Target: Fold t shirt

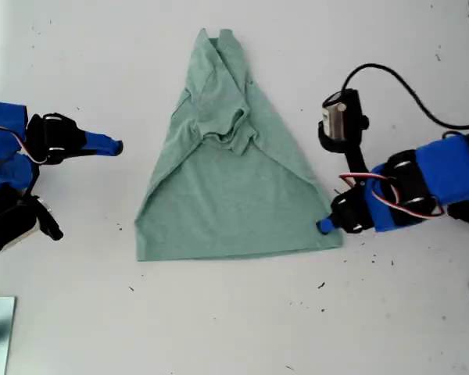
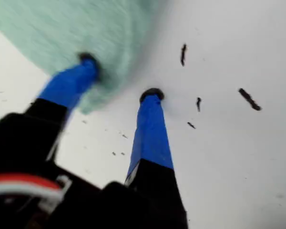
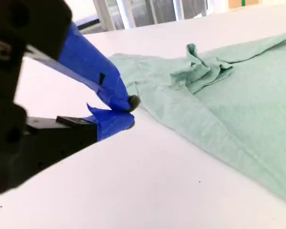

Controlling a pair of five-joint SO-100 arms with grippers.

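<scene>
- At the exterior view's left, my second gripper (image 1: 116, 146) is seen parked on the bare table (image 1: 62, 312), well apart from the cloth. In the second wrist view its blue jaws are closed tip to tip with nothing between them (image 3: 126, 112), and the garment lies beyond them, untouched.
- In the middle of the exterior view, the t shirt (image 1: 234, 195) is laid flat on the table. Both sides have been brought inward, so that a narrow point is formed at the far end and a wide hem is left at the near end. A bunched lump of fabric, seemingly the collar or a sleeve, is seen on top near the centre.
- The work is judged to be partly done: the side folds are in place, though unevenly, while the lengthwise fold has not yet been made and the bunch is left to be smoothed.
- At the exterior view's right, my first gripper (image 1: 325, 226) is placed at the hem corner. In the first wrist view, which is blurred, the jaws are spread apart (image 2: 121, 81), one tip over the cloth's edge and the other over bare table; nothing is clamped.
</scene>
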